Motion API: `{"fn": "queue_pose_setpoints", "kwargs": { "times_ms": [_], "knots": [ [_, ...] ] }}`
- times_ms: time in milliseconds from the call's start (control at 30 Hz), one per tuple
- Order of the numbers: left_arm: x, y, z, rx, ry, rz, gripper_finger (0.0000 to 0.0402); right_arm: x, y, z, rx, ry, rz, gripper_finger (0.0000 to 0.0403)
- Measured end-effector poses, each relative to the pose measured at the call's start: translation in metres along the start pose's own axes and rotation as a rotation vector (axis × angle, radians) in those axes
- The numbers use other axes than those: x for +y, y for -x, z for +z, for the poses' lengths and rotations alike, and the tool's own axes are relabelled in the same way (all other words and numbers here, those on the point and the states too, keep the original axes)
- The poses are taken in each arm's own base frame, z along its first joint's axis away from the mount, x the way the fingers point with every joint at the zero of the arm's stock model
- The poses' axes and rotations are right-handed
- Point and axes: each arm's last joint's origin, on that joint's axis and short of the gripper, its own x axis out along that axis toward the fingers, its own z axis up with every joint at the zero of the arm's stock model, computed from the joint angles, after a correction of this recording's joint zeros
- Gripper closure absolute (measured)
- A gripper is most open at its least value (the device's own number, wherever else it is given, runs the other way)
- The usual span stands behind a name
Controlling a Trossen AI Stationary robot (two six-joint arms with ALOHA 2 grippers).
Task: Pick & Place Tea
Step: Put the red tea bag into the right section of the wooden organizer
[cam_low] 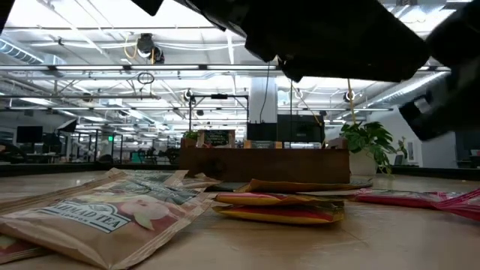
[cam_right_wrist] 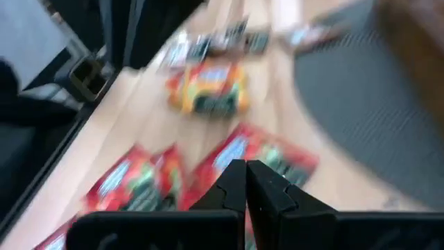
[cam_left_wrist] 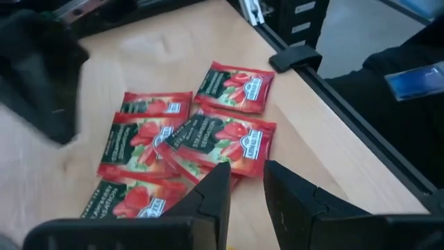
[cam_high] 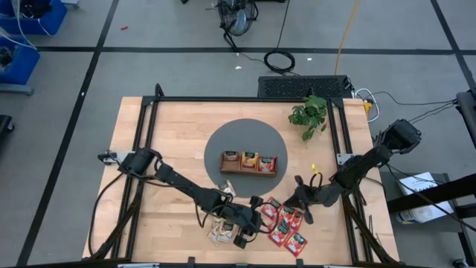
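Several red tea packets [cam_high: 286, 227] lie overlapping near the table's front edge, right of centre, and fill the left wrist view [cam_left_wrist: 201, 135]. An orange packet [cam_right_wrist: 208, 87] lies just left of them. Pale packets [cam_high: 221, 232] lie flat further left. My left gripper [cam_left_wrist: 246, 201] hangs open, low and slanting down, at the left edge of the red pile [cam_high: 259, 222], with nothing between its fingers. My right gripper [cam_right_wrist: 246, 184] is shut, its tips over the red packets [cam_high: 307, 216] from the right. My right gripper points its shut fingertips [cam_right_wrist: 236, 182] slanting down at the red pile from the table's right side. I cannot tell whether they touch a packet.
A brown wooden tray [cam_high: 249, 172] with packets in its compartments sits on a round grey mat [cam_high: 223, 141] at the table's centre. A green plant [cam_high: 310, 114] stands at the back right. Black frame rails [cam_left_wrist: 347, 104] run along the table's edges.
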Motion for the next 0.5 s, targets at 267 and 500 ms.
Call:
{"fn": "queue_pose_setpoints", "kwargs": {
  "times_ms": [267,500],
  "knots": [
    [-0.004,0.001,0.009,-0.091,0.142,-0.026,0.0309,0.011,0.004,-0.001,-0.009,-0.004,0.083,0.0403],
    [-0.02,0.002,0.018,-0.089,0.289,-0.107,0.0309,0.032,0.014,-0.004,-0.045,0.006,0.21,0.0403]
  ]
}}
